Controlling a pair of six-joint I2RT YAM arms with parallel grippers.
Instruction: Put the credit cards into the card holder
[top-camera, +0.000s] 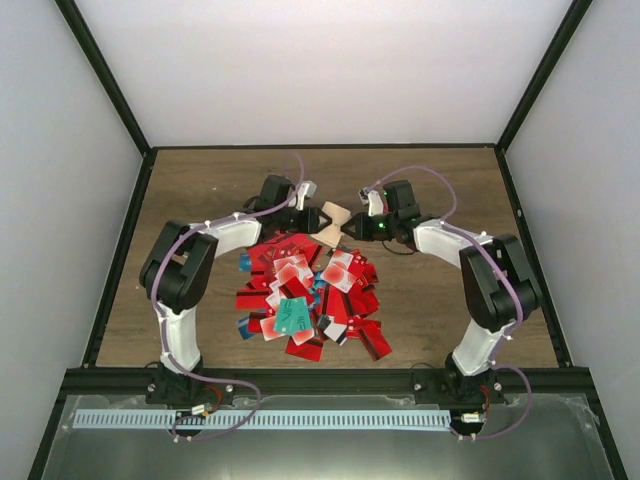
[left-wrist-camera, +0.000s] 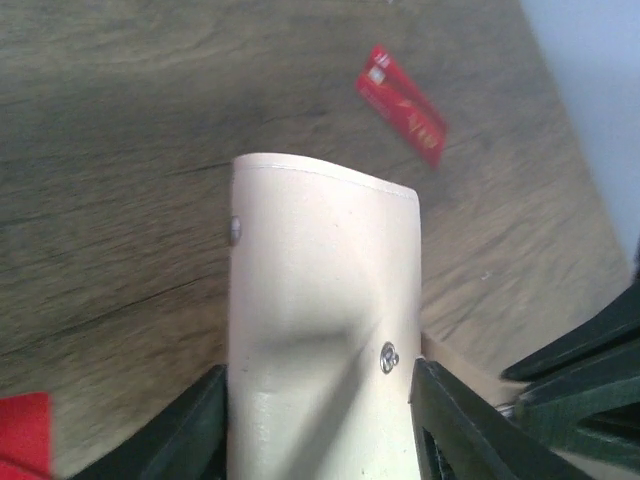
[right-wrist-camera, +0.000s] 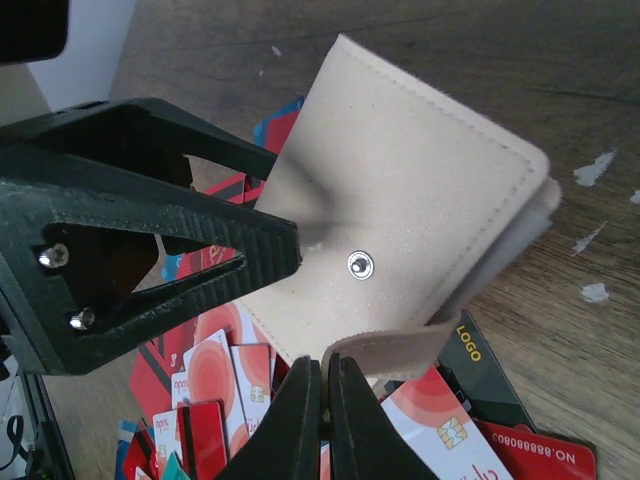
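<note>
The tan card holder (top-camera: 335, 222) hangs above the table between my two grippers, past the far edge of the pile of credit cards (top-camera: 305, 295). My left gripper (left-wrist-camera: 320, 425) is opening at the card holder's (left-wrist-camera: 320, 300) two long edges; a metal snap shows on its face. My right gripper (right-wrist-camera: 322, 368) is shut on the holder's flap (right-wrist-camera: 400, 350) and pulls it away from the holder's body (right-wrist-camera: 410, 190). In the top view the left gripper (top-camera: 312, 212) and right gripper (top-camera: 362, 224) face each other. Red and white cards (right-wrist-camera: 440, 425) lie just under the right gripper.
The pile, mostly red with a teal card (top-camera: 293, 316), fills the table's middle. One red card (left-wrist-camera: 400, 103) lies alone on the wood beyond the holder. A dark card marked LOGO (right-wrist-camera: 490, 370) lies under the flap. Black frame posts and white walls ring the wooden table (top-camera: 200, 180).
</note>
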